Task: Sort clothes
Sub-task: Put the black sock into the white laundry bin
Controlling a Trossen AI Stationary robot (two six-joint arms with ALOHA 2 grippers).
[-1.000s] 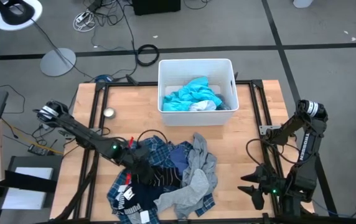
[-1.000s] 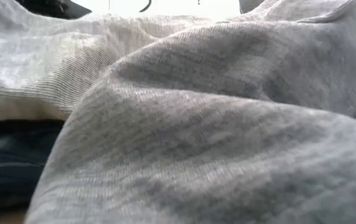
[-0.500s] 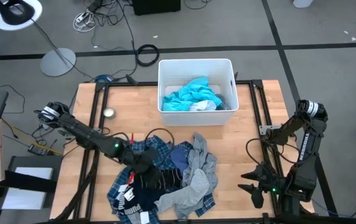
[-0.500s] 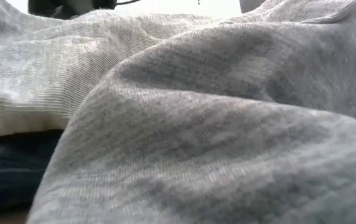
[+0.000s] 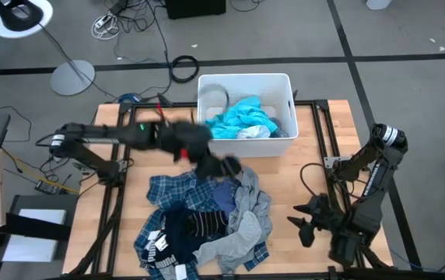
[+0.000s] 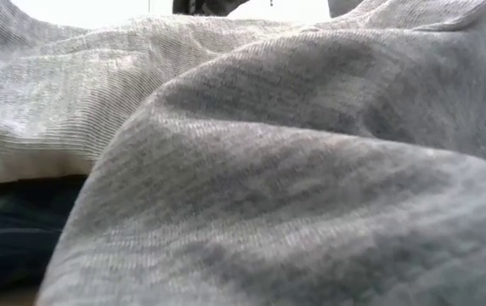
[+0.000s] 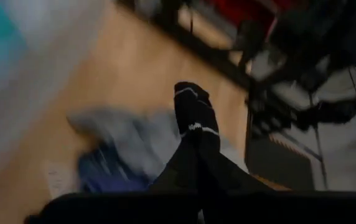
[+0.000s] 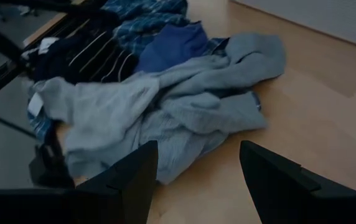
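Note:
My left gripper (image 5: 196,151) hangs above the table just in front of the white bin (image 5: 285,85), shut on a small dark garment with thin white stripes (image 7: 194,118). That garment shows as a dark blur (image 5: 221,164) in the high view. The other clothes lie heaped on the near middle of the table (image 5: 207,222): plaid, blue, navy with white lettering, and a grey one (image 8: 165,106) on top. A turquoise garment (image 5: 238,117) lies inside the bin. My right gripper (image 5: 306,225) is at the near right, open, its fingers (image 8: 131,180) pointing at the heap without touching it. My left gripper holds the dark striped garment by one end (image 7: 193,177), pinched between its shut fingers. The rest of the piece stretches out beyond the fingertips, its white-banded end (image 7: 193,99) farthest off. It is lifted clear of the heap and the table.
The grey garment (image 6: 294,195) fills the low view. A small round metal thing (image 5: 136,141) lies at the table's far left. Black frame bars (image 5: 320,132) run along the table's sides. Bare wood shows between heap and bin and to the heap's right.
My left gripper has shut on the dark striped garment in the heap. It then rose quickly and swung toward the far edge and the bin, rolling as it went. The garment has come up clear of the heap. My right gripper has swung a little toward the heap.

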